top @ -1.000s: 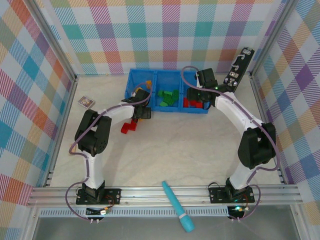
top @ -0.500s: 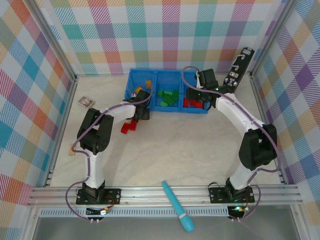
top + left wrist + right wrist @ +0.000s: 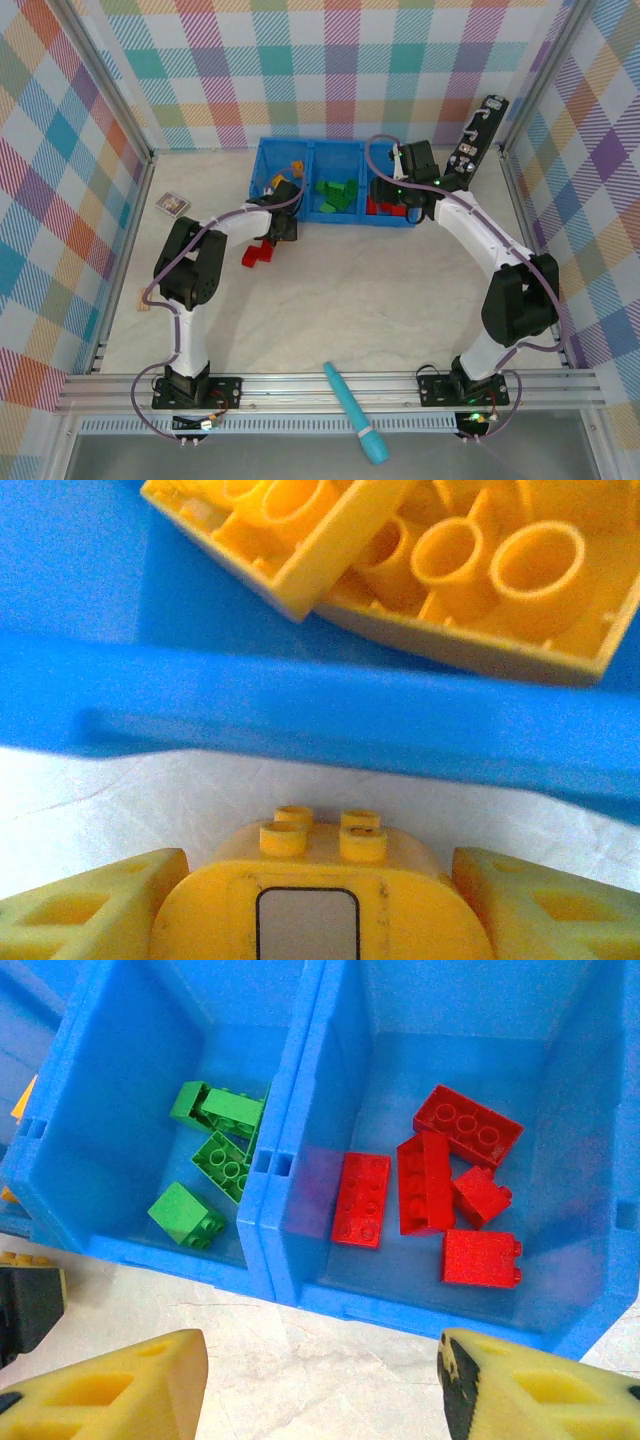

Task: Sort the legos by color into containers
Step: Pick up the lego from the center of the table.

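The blue tray (image 3: 312,146) holds yellow legos (image 3: 470,570) in its left compartment, green legos (image 3: 215,1150) in the middle and red legos (image 3: 440,1195) on the right. My left gripper (image 3: 283,228) sits on the table just in front of the tray's left wall (image 3: 300,710). It is shut on a rounded yellow lego (image 3: 320,890) with a grey window, a finger (image 3: 95,910) against each side. My right gripper (image 3: 320,1365) hangs open and empty over the table before the red compartment. Two red legos (image 3: 258,254) lie near the left arm.
A long teal tool (image 3: 355,412) lies at the near rail. A black upright device (image 3: 476,135) leans at the back right. A small card (image 3: 172,205) and a tan block (image 3: 145,300) lie at the left.
The left jaws have closed in on the yellow lego by the tray's front wall. The right gripper has drifted slightly and widened a little.
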Controlling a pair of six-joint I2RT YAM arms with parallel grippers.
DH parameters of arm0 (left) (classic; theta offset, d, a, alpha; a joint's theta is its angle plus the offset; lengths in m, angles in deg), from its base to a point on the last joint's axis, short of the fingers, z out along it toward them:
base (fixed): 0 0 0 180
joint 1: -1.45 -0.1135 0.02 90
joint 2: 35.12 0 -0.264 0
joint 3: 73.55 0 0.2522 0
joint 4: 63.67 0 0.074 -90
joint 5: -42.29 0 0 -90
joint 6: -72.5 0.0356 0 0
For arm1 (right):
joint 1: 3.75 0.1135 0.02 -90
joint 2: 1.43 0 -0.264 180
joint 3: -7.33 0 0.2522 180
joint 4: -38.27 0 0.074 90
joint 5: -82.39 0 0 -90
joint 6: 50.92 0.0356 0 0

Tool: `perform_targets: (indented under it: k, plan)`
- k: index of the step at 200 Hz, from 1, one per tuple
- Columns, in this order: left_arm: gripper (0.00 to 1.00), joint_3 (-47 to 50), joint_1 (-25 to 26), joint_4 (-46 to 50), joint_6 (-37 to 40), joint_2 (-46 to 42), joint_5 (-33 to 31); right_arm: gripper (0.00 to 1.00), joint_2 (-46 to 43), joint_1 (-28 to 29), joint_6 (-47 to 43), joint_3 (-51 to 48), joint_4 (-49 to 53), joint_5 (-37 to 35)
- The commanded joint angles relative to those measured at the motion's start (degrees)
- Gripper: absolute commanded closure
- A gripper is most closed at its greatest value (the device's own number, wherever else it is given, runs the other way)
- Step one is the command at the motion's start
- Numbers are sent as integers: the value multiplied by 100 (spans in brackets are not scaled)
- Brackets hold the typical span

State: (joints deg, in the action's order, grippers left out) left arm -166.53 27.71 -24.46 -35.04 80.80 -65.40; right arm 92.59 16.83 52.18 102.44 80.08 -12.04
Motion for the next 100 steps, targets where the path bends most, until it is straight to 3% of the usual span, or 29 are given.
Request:
perform_targets:
  k: [1,100]
  plan:
    - [33,174,98,250,48,-431,-87,37,-147,-36,96,-27,-140,115]
    - [34,-74,204,428,197,-1662,-292,36,-245,-40,239,-131,-103,212]
